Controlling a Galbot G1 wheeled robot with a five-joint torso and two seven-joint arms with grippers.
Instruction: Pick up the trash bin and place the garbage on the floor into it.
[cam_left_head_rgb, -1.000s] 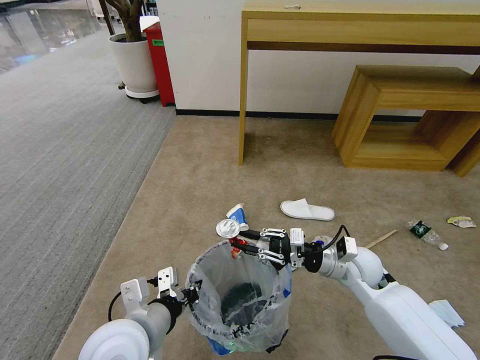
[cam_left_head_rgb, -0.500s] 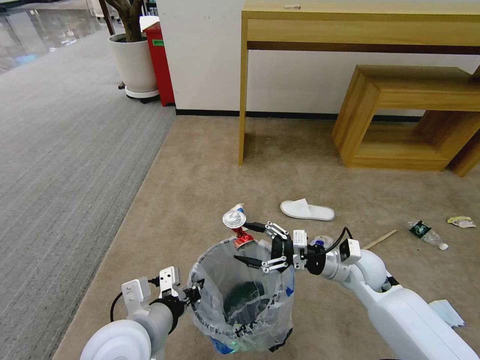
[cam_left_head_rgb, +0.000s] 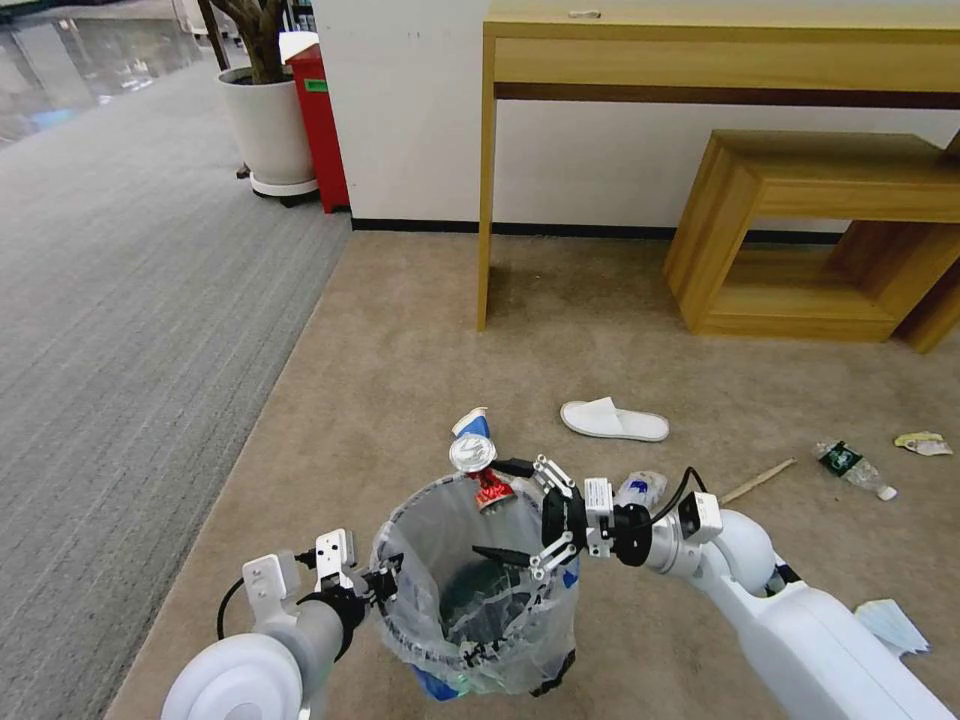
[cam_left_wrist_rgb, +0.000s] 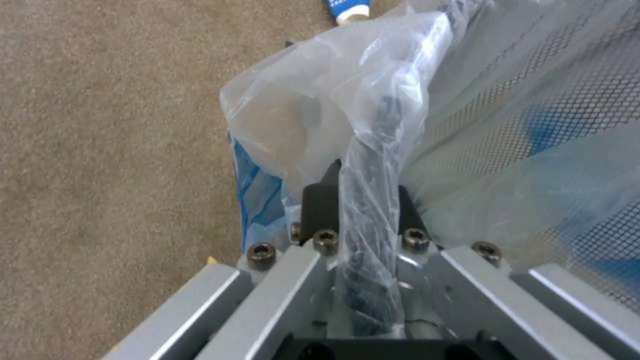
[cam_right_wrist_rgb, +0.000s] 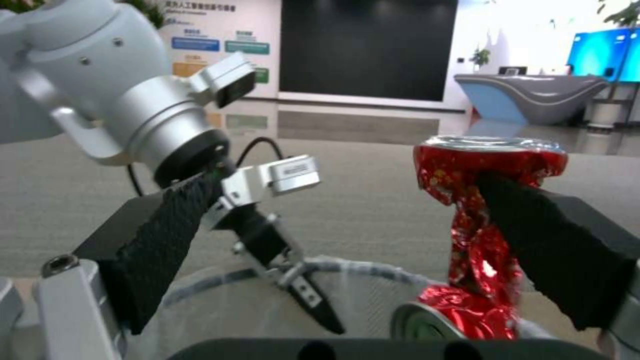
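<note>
Dropping a crushed red can into the held bin

Left end effector (cam_left_head_rgb: 385, 583) clamps the trash bin (cam_left_head_rgb: 475, 600) rim, lifted off the floor (cam_left_head_rgb: 420, 330); right end effector (cam_left_head_rgb: 515, 510) spread wide above it, can (cam_left_head_rgb: 482, 472) clinging to one finger – judged to need shaking free

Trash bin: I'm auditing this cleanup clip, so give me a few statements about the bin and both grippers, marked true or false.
1. The left gripper is shut on the trash bin at its rim. True.
2. The right gripper is clamped tight on the crushed red can. False: its jaws stand open, and the can touches one finger above the bin's far rim.
3. The white slipper lies inside the bin. False: it lies on the beige carpet.
4. The green-label bottle lies on the carpet. True.
</note>
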